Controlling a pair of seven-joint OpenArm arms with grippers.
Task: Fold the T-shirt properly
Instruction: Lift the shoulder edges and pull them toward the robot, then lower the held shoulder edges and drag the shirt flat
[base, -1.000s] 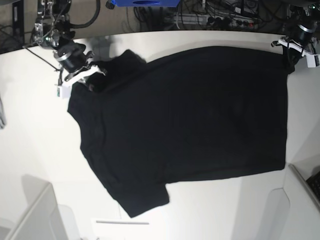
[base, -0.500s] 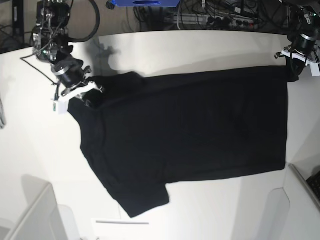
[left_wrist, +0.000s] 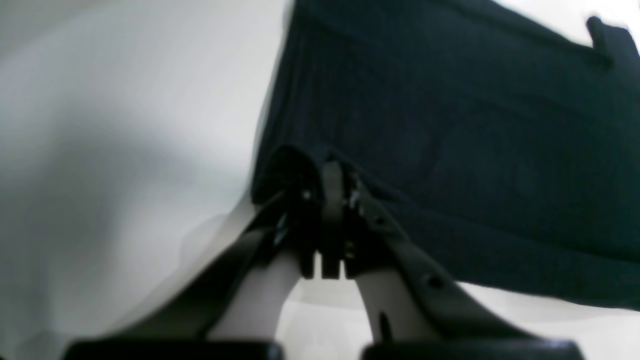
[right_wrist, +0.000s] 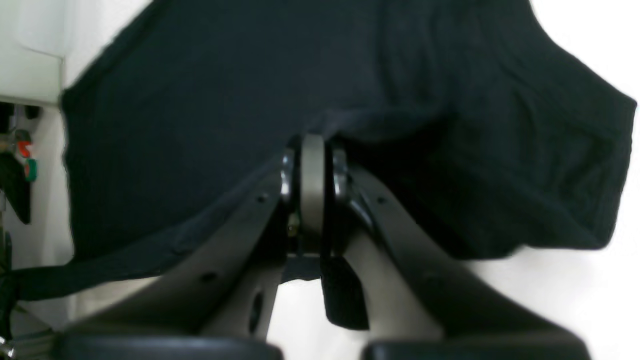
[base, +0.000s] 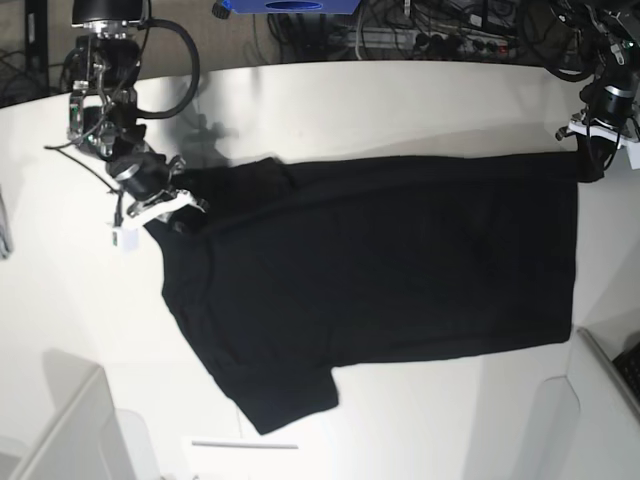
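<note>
The shirt (base: 380, 260) looked limp and light; both grippers, left (base: 590, 152) and right (base: 165, 212), were pinched closed on its far corners.

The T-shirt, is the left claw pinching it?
Touching. The left wrist view shows the left gripper shut on the hem corner of the T-shirt.
</note>
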